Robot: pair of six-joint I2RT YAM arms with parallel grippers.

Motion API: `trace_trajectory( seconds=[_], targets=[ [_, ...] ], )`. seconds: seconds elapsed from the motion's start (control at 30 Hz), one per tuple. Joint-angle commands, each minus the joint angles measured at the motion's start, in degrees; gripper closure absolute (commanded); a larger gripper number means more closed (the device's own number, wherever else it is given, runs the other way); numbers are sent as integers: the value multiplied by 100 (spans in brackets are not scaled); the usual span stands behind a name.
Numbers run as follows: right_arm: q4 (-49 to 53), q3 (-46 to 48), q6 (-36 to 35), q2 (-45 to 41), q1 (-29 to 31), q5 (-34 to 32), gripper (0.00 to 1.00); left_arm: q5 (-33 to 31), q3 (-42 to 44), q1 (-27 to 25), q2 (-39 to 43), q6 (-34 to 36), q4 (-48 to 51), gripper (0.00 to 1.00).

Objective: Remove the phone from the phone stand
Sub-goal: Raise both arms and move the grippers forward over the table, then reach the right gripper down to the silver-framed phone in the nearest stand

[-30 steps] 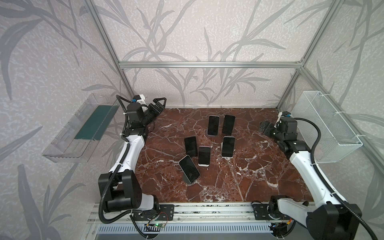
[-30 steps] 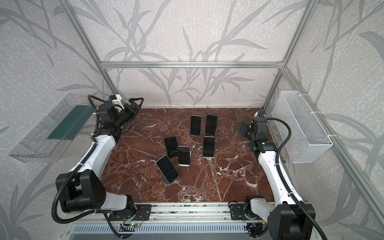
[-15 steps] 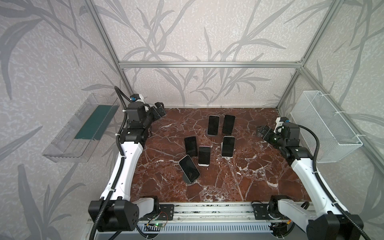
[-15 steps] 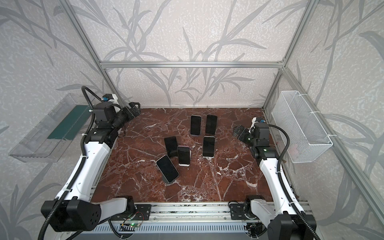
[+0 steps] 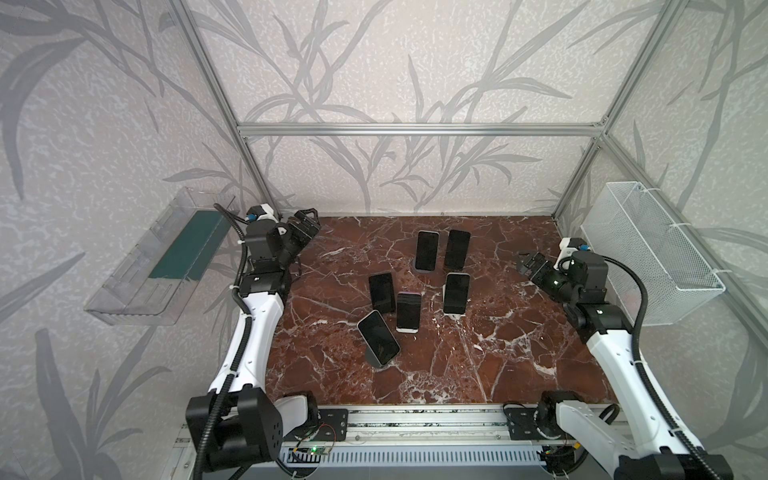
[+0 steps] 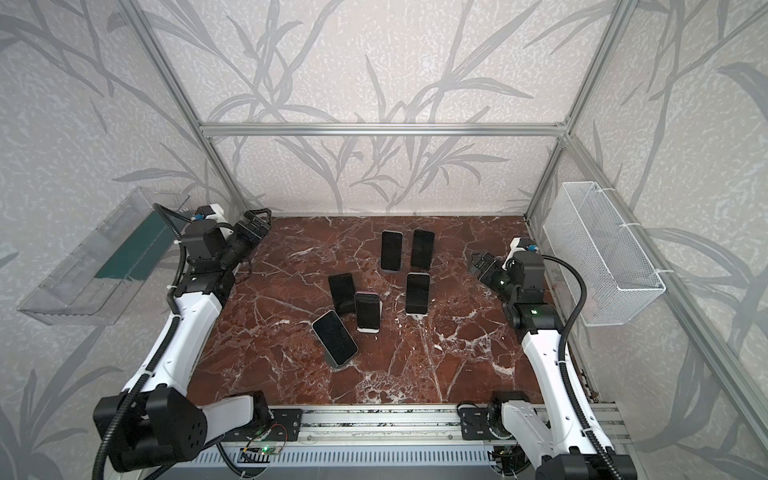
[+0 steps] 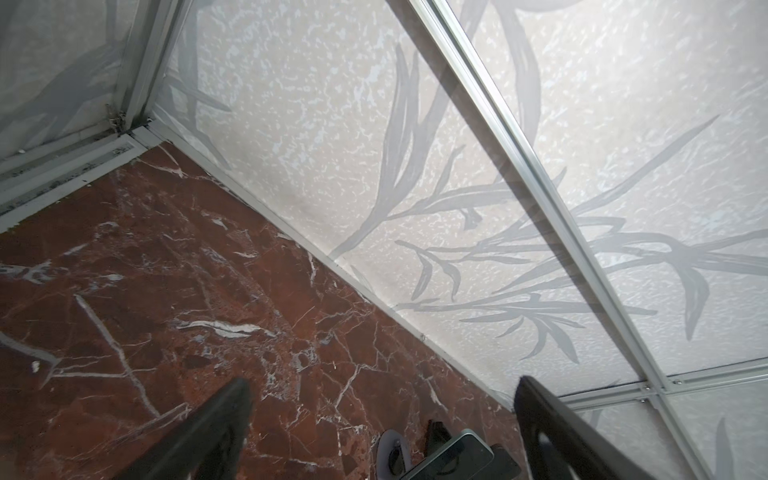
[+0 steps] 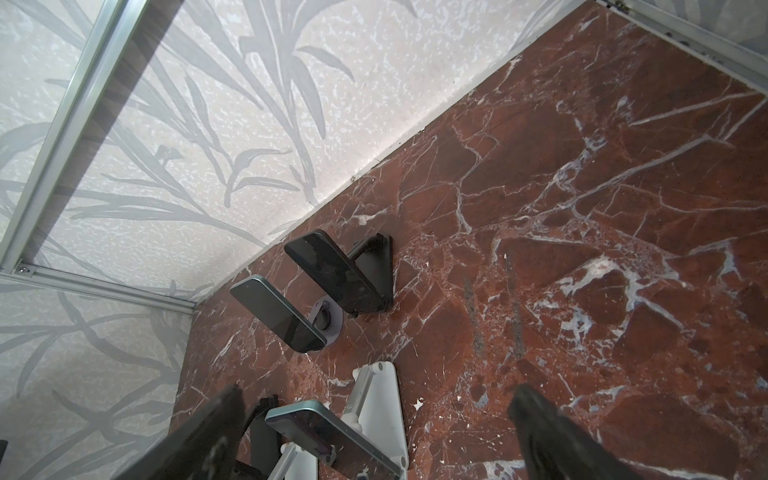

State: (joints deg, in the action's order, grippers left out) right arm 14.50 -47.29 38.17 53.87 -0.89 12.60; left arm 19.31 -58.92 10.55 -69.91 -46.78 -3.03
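**Phones propped mid-table, grippers wide and empty**

Six phones [image 5: 427, 250] lean on stands [image 8: 378, 399] mid marble table [image 5: 498, 353], most lengthwise toward the back wall [image 5: 415, 174]. The nearest phone [image 5: 378, 337] skews, top end far-left. The left gripper [image 5: 309, 222] and right gripper [image 5: 527, 262] hover open at the sides.

Robot lab enclosure, aluminium frame [image 5: 415, 129], mounting rail [image 5: 415, 424]
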Motion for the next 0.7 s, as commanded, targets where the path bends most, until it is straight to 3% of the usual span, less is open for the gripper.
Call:
trace_trajectory(
  seconds=[0.0,0.1,0.13,0.27,0.43,0.5,0.57,0.67],
  targets=[
    [-756,265,272,-25,-26,530,1,555,-73,50,-165,-20,-19,1],
    [-1271,413,387,191,-34,1048,0,183,-111,-84,106,318,267,1],
    [-1240,354,391,288,-26,1186,2,-207,44,-134,282,252,189,1],
    [-910,26,212,559,250,1265,10,-36,228,-174,359,-141,-42,1],
    [39,-605,-916,610,1567,-22,10,1086,234,-350,-307,-1031,-641,2],
    [173,-753,-1223,646,2194,-634,9,914,73,-698,-392,-634,-197,6],
    [328,-1015,-1427,796,2702,-1043,9,296,-142,-1204,-337,23,704,7],
    [474,-1311,-1498,1048,3272,-1259,8,-14,-111,-1506,-257,145,861,5]
  ],
)
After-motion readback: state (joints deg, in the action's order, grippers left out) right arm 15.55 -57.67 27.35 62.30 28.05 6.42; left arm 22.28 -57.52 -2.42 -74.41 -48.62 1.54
